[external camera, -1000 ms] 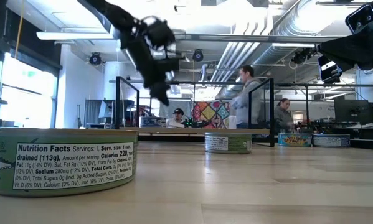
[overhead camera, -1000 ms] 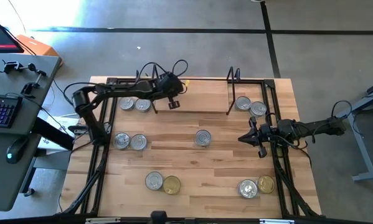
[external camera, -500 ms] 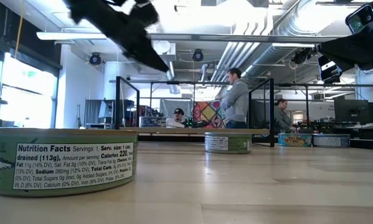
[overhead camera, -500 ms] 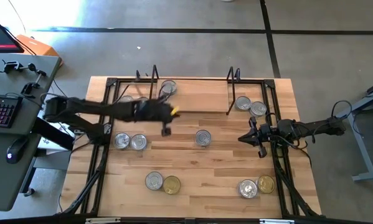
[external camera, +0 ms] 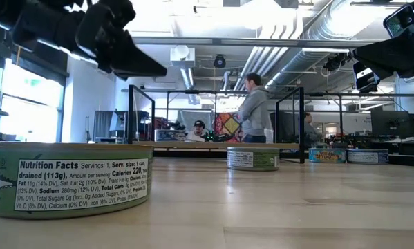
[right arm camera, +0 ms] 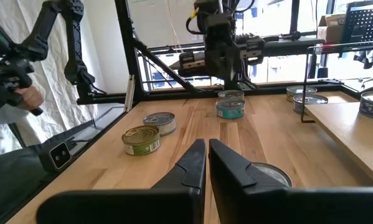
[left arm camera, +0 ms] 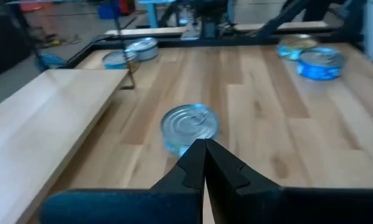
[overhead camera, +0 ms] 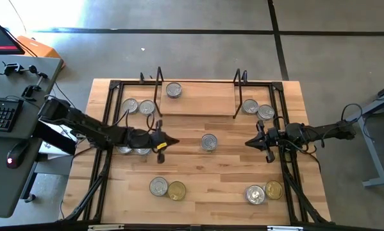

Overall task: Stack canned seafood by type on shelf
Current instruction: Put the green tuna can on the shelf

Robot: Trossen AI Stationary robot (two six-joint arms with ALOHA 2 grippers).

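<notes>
The shelf (overhead camera: 201, 102), a light-wood board with black wire ends, stands at the table's far middle, and one silver tin (overhead camera: 173, 90) rests flat on its left part. Other tins of canned seafood lie on the table: two to the shelf's left (overhead camera: 138, 106), two to its right (overhead camera: 258, 109), one in the middle (overhead camera: 209, 142), and pairs near the front (overhead camera: 167, 188) (overhead camera: 264, 192). My left gripper (overhead camera: 172, 140) is shut, empty, and points toward the middle tin (left arm camera: 189, 124). My right gripper (overhead camera: 249, 142) waits shut at the right.
Two more tins (overhead camera: 133, 148) lie partly under my left arm. Black frame rails (overhead camera: 105, 160) run along the table's left and right sides. People stand in the room beyond the table's far edge (external camera: 253, 111). Bare wood lies between the middle tin and the front pairs.
My left gripper has left the shelf's left part and swung toward the table's near edge. It has tipped from pointing down to nearly level, pointing toward the table's right. The tin on the shelf, covered by the arm before, now shows.
</notes>
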